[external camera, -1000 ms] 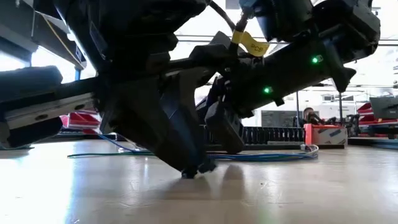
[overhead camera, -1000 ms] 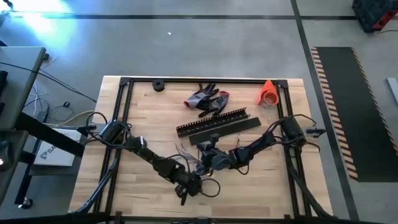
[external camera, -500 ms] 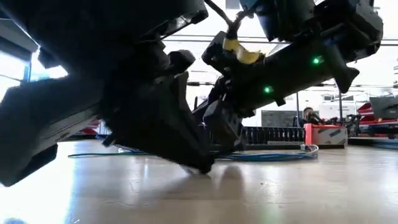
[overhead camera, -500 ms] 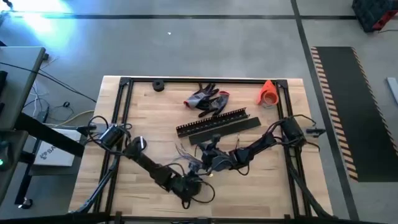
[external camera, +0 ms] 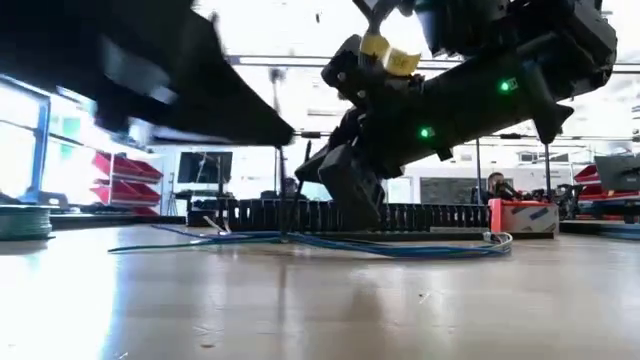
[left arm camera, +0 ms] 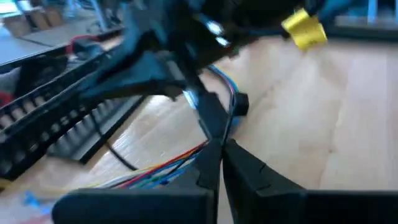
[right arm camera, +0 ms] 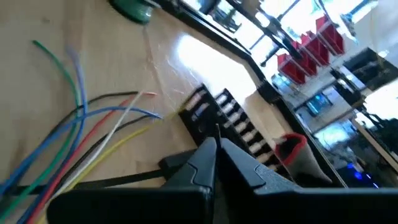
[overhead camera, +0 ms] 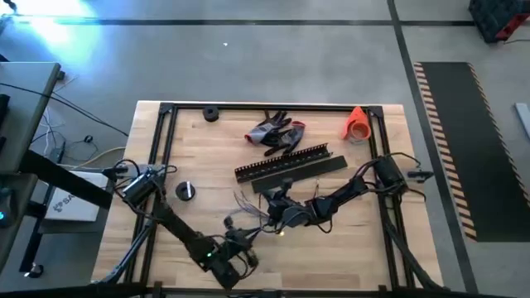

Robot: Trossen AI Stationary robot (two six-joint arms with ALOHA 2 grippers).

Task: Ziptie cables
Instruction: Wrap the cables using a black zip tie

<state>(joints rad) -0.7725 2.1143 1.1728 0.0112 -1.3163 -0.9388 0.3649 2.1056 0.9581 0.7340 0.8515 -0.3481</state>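
**Both grippers closed beside a loose bundle of wires**

On the left of the pale wooden table, the left gripper is hanging near the front edge, just in front of the cables' loose ends. In its wrist view its two dark fingers are pressing together at the tips, and whether anything thin is pinched between them cannot be told. Next to the right, the loose bundle of thin grey-white and coloured flexible cables is lying fanned out on the wood at the table's middle, untied. Just beyond, the right gripper is sitting low at the bundle, fingers closed tip to tip, a thin dark strand passing beneath them. Behind it, the long flat black slotted strips are lying across the table.

The risk, by judgement: the strands are splayed, so any pull by one gripper could drag single wires free rather than gather them, and the two arms, working so near each other, could collide.
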